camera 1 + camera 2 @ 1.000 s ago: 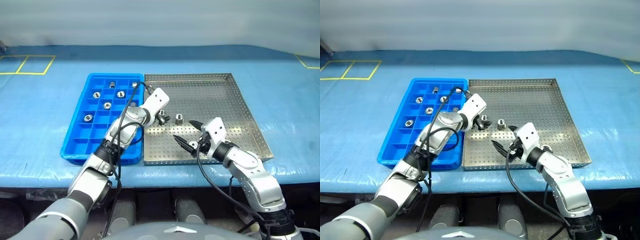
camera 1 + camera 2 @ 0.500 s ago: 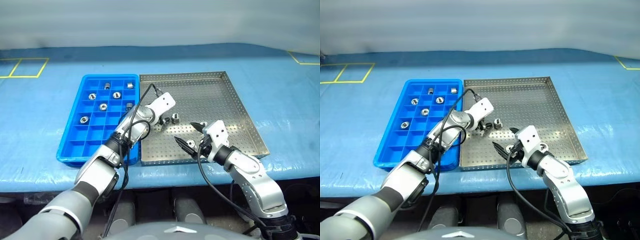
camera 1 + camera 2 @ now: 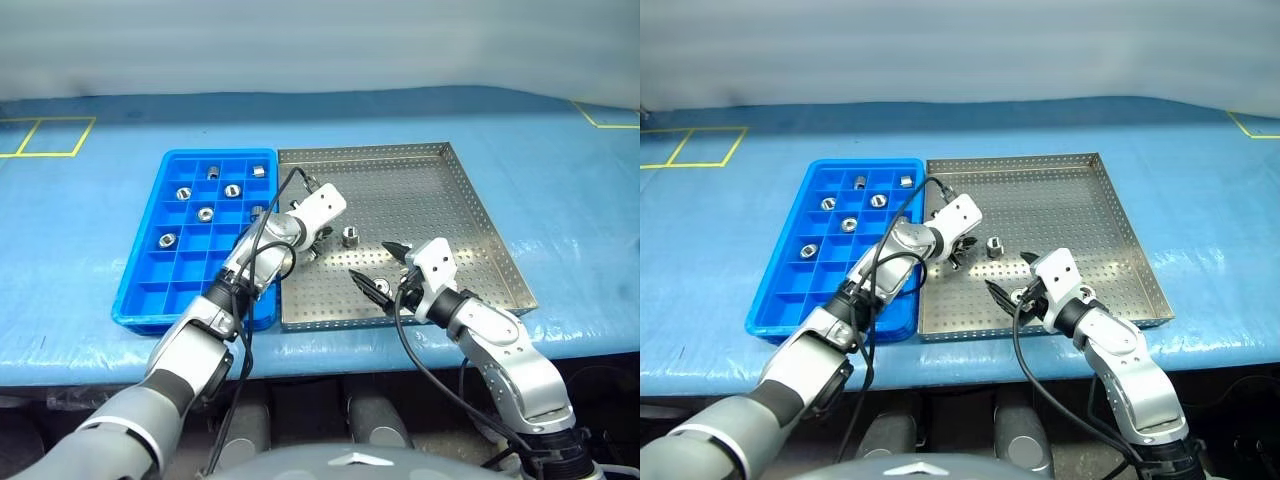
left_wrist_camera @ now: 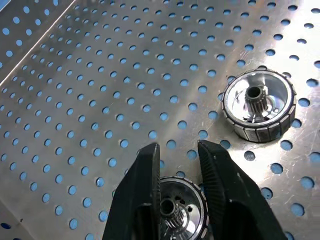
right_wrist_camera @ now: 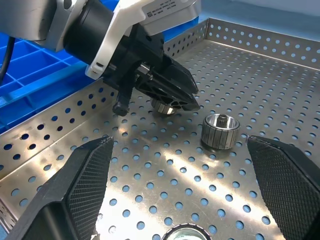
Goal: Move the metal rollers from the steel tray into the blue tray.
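a: left hand [image 4: 176, 165]?
b: fingers clamped on a metal roller [image 4: 180, 207], roller sits on the steel tray [image 3: 450, 215] floor, near the tray's edge that borders the blue tray [image 3: 150, 275].

a: right hand [image 3: 378, 267]?
b: fingers spread wide apart, nothing between them. hovers over the steel tray's near part, well apart from the left hand.

a: other rollers in the steel tray?
b: loose roller [image 3: 350, 237] standing upright just beside the clamped one, not touching it. in the right wrist view it's here [image 5: 220, 131], between the two hands. another roller top [image 5: 183, 234] peeks in at that view's lower edge, also on the steel tray, close under the right hand.

a: blue tray?
b: touches the steel tray's left rim, side by side on the blue surface [image 3: 560, 170]. several rollers already in its compartments, one per cell, mostly in the far half, e.g. [image 3: 183, 193] and [image 3: 166, 239]. near cells hold none that i can see.

a: clamped roller lifted?
b: can't tell, looks like it's on the perforated floor.
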Robot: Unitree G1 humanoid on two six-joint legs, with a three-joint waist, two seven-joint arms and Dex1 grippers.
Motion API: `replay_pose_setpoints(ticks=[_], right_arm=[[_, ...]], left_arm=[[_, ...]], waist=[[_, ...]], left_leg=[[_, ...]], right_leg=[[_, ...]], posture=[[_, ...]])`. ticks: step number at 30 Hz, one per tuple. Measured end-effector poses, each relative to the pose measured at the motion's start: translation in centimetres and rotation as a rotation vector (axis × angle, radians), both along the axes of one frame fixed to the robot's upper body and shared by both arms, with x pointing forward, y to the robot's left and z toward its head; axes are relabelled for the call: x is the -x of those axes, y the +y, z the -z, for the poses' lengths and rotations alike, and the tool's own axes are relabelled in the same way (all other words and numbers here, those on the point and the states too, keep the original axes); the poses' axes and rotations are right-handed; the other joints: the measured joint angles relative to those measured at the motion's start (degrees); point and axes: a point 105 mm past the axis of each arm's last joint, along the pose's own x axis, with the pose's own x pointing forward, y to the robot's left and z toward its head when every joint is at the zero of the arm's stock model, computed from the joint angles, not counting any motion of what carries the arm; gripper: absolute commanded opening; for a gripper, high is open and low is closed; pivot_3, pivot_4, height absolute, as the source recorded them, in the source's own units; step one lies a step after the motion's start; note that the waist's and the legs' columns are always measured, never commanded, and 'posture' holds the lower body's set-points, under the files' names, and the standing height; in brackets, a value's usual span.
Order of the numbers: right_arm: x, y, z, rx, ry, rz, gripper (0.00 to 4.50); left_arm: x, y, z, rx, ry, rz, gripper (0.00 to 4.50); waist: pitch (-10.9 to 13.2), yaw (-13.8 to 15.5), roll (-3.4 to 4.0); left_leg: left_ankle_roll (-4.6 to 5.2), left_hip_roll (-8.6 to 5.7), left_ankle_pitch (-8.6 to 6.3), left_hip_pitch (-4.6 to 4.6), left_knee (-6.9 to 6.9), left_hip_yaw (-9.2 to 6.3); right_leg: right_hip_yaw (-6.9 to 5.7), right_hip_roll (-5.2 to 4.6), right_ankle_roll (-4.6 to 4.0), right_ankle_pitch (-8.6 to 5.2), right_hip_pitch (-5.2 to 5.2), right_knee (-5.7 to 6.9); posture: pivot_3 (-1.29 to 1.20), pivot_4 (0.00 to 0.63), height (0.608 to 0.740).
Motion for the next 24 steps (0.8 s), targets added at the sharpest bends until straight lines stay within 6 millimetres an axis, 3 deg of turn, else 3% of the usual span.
replay_pose_setpoints(ticks=[9, 19, 24], right_arm=[[-0.1, 0.0, -0.1, 0.001, -0.004, 0.0, 4.5], [-0.2, 0.1, -0.1, -0.001, -0.005, -0.003, 4.5], [-0.5, 0.2, 0.1, -0.001, 0.002, -0.007, 4.5]], left_arm=[[0.2, 0.9, -0.4, 0.101, 0.058, -0.056, 0.85], [1.2, 1.5, -4.5, 0.4, 0.111, -0.069, 0.85], [2.1, 2.4, -5.1, 0.533, 0.175, -0.085, 0.85]], waist=[[0.0, 0.1, 0.0], [0.0, 0.1, 0.0], [0.0, 0.2, 0.0]], left_leg=[[0.0, 0.0, 0.0, -0.05, -0.01, 0.0], [0.0, 0.01, 0.0, -0.04, -0.02, 0.0], [0.0, 0.01, 0.0, -0.04, -0.02, -0.01]], right_leg=[[0.0, 0.0, 0.0, 0.0, -0.05, 0.0], [0.0, 0.0, 0.0, 0.0, -0.05, 0.0], [0.0, 0.01, 0.0, 0.0, -0.05, 0.0]], posture=[[-0.05, 0.15, 0.74], [-0.04, 0.15, 0.74], [-0.03, 0.15, 0.74]])
